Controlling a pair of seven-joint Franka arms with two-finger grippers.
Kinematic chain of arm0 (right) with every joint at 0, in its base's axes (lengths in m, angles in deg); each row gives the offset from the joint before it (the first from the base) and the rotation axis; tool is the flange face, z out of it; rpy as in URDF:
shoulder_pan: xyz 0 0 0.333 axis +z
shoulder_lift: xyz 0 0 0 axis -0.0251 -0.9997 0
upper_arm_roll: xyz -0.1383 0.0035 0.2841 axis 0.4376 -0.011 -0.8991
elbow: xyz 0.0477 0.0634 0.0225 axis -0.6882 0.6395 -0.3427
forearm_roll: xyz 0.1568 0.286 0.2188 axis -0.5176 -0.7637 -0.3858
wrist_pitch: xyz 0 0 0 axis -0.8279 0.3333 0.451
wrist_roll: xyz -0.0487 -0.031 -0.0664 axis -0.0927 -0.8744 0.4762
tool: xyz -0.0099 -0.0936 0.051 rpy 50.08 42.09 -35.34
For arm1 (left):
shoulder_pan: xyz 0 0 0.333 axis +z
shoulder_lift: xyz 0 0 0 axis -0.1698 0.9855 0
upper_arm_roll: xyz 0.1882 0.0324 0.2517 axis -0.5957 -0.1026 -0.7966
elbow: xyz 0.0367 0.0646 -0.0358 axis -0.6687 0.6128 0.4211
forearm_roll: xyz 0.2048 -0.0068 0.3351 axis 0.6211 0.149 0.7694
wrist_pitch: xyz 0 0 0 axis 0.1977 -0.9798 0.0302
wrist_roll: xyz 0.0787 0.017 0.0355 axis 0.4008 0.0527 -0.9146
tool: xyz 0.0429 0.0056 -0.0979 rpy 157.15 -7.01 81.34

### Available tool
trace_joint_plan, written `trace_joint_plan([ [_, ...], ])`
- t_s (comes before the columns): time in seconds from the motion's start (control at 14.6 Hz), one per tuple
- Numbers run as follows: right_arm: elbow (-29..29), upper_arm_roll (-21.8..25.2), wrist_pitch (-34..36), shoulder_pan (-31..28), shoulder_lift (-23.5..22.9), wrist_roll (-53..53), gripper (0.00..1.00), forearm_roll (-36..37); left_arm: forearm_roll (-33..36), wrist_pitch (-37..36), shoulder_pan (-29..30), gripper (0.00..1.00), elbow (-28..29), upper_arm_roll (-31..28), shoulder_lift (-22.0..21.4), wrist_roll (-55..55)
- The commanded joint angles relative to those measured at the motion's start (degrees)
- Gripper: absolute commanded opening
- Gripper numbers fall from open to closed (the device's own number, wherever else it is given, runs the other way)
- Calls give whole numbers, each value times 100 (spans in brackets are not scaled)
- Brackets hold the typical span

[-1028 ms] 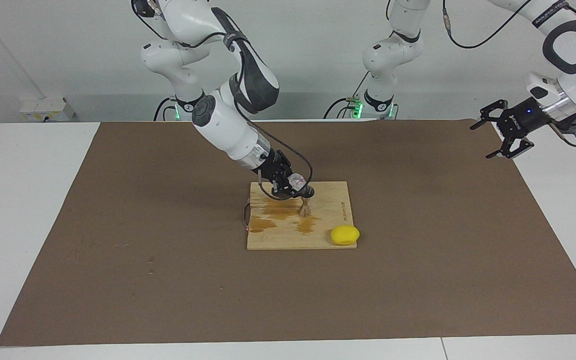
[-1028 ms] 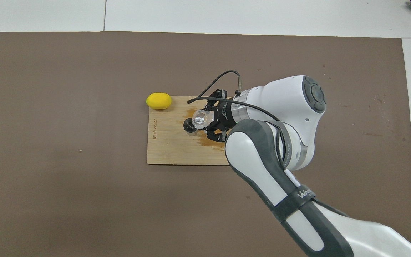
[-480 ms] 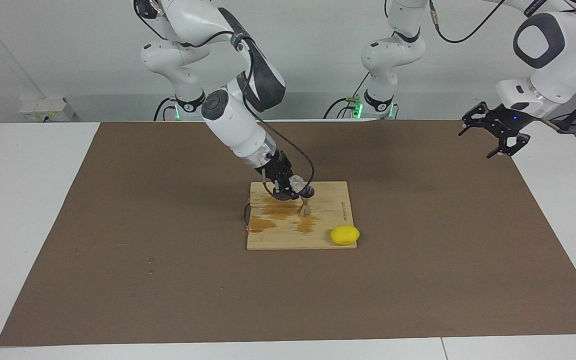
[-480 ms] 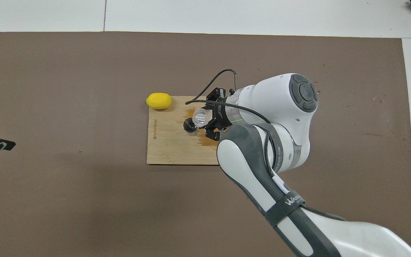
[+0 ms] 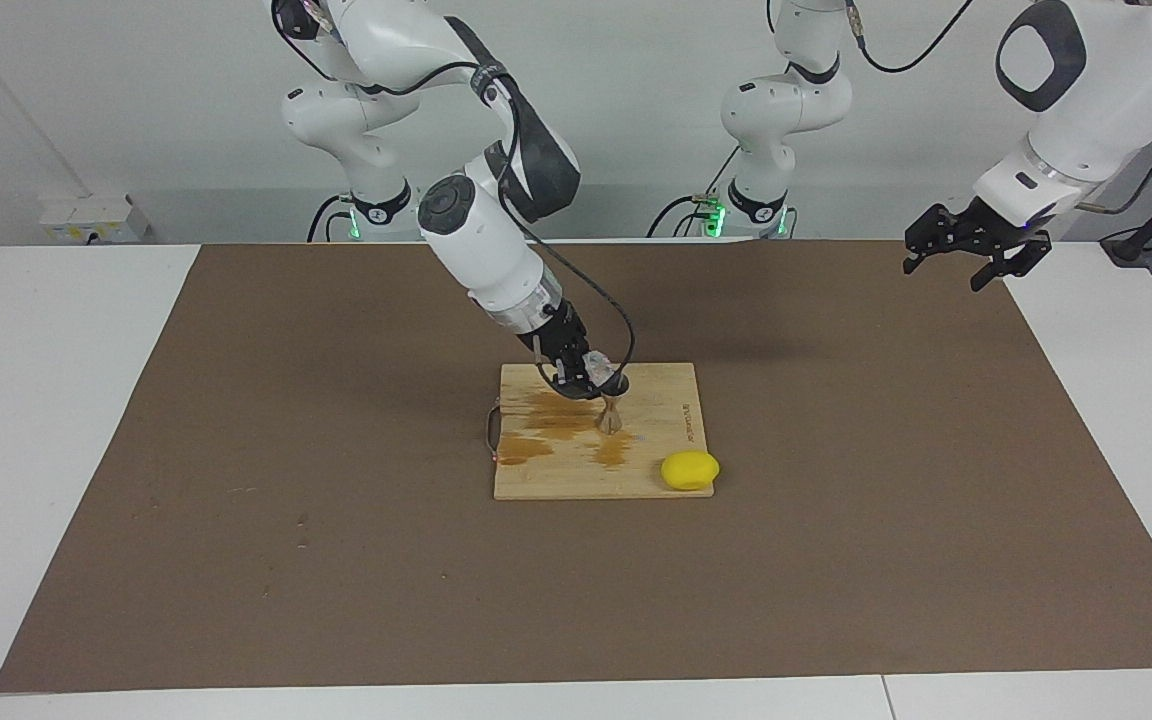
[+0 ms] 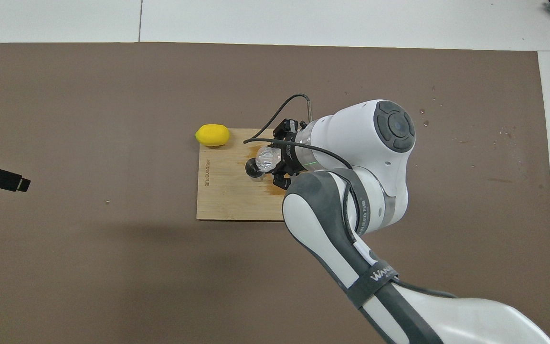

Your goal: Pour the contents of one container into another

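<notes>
At frame centre, the right end effector point(image 5: 584, 375), clamped on the tilted glass cup point(image 6: 267, 158), holds its mouth over the upright jigger point(image 5: 612, 411) on the cutting board point(image 5: 556, 475) for pouring, while the left end effector point(image 5: 966, 250), fingers apart, waits upper right.

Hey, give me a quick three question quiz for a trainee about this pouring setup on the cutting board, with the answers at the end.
1. True or false: the right end effector holds the glass cup tipped over the steel jigger.
2. Which thing lies at the corner of the wooden board toward the left arm's end of the table? A) a lemon B) a spoon C) a bottle
3. Fill in: the left end effector is raised over the edge of the brown mat, open and holding ____.

Key: 1 true. 2 A, the lemon. 3 nothing.
</notes>
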Motion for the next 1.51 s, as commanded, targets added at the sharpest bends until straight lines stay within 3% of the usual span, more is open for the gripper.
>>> trace_joint_plan([
  [0.0,-175,45,46,38,-79,263,0,254,434,93,-75,100,-129,-50,-124,-232],
  [0.21,-280,45,55,38,-105,474,0,430,919,101,-321,100,-375,12,-150,-354],
  [1.44,-544,28,72,162,-246,940,0,913,884,101,-338,100,-236,3,-212,-635],
])
